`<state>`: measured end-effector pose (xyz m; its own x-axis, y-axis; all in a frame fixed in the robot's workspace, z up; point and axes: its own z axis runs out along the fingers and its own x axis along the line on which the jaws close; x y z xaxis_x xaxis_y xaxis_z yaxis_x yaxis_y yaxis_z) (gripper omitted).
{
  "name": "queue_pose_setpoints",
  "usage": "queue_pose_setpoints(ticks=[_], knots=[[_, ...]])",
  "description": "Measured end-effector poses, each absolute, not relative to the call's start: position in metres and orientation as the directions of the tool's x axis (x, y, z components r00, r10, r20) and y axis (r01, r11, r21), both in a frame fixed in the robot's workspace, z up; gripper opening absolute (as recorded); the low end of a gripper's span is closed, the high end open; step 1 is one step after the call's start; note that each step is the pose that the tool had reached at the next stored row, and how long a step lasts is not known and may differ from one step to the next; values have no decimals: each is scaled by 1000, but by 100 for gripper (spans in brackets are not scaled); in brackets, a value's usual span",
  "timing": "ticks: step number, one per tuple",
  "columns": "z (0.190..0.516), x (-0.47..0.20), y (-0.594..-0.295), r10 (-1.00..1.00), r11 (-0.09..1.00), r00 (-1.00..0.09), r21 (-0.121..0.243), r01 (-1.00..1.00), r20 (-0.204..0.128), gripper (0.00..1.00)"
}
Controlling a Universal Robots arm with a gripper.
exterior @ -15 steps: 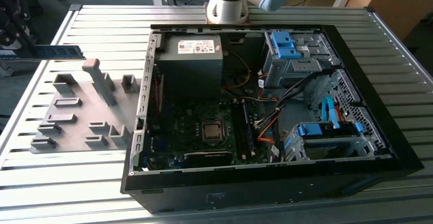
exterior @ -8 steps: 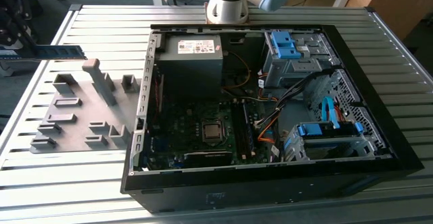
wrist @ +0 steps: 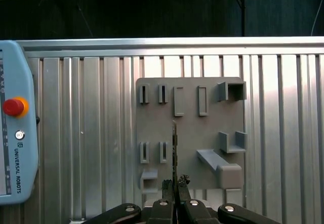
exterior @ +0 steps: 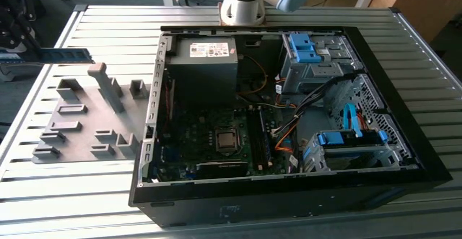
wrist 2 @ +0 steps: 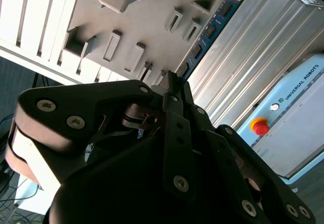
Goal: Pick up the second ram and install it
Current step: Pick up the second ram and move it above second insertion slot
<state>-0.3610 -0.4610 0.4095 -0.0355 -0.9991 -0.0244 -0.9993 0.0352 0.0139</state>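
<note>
My pincer [wrist: 175, 186] [wrist 2: 172, 82] is clamped on the second ram [wrist: 174, 145] [wrist 2: 210, 31], both fingers [wrist 2: 177, 133] pressed flat against the middle of it. It is the one stick I carry. In the first wrist view I see it edge-on as a thin line. In the second wrist view its blue-green face with dark chips runs away from my fingertips.

In the exterior view the stick [exterior: 65, 55] hangs level in the air at the exterior view's left, clear of the surface. One end is near the top of the single tall post [exterior: 108, 90].

Below it lies one grey tray [wrist: 190, 133] [exterior: 79, 136] [wrist 2: 147, 6]. In the first wrist view I count on it:
- four short narrow slots, in two pairs
- two longer frames
- two open square brackets
- one slanted bar
- one small block

The tray rests on the slatted metal table [exterior: 108, 22] [wrist: 91, 133].

Beside the tray, at the table's edge, sits one pale blue pendant [wrist: 17, 133] [wrist 2: 288, 127] with one red button [wrist: 13, 106] [wrist 2: 260, 126].

Farther off in the exterior view, one open black computer case [exterior: 426, 158] lies on its side, apart from the stick. Inside it I count:
- one grey power supply [exterior: 205, 52]
- one processor socket [exterior: 227, 140]
- two blue drive brackets [exterior: 303, 47] [exterior: 347, 138]
- one bundle of orange cables [exterior: 285, 141]

Beyond the case stands my arm's base [exterior: 242, 6].
</note>
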Motion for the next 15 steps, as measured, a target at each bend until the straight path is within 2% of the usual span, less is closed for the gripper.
queue_pose_setpoints(ticks=[15], knots=[[409,-354,-461,-999,35,-36,14,-999,-24,14]])
